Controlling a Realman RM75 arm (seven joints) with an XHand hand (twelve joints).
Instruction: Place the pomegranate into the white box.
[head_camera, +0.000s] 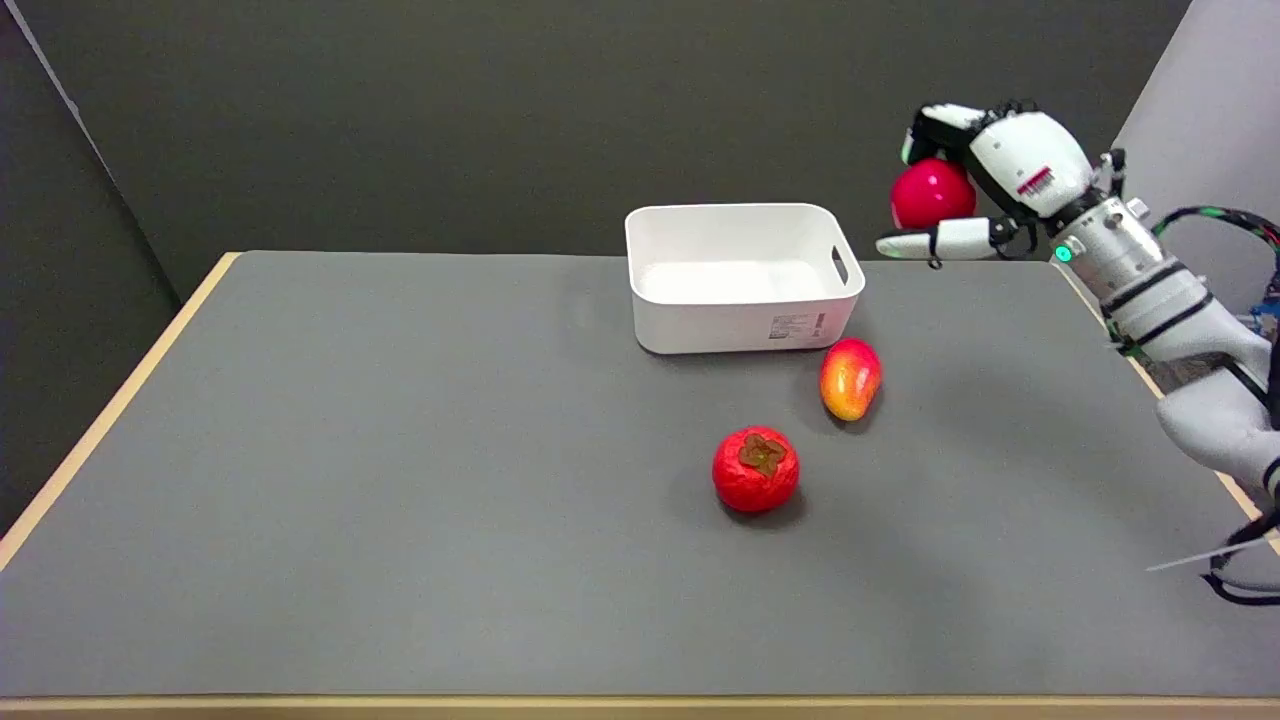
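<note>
Now | right hand (985, 190) raised, grasping pomegranate (931, 194) | right of white box (742, 275), apart

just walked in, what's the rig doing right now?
The right hand holds the pomegranate up in the air, to the right of the white box and not yet over it. The box looks empty and sits toward the far side of the grey table. Two other fruits lie untouched on the table in front of the box: a red-and-yellow mango near its front right corner and a red persimmon closer to the camera.
</note>
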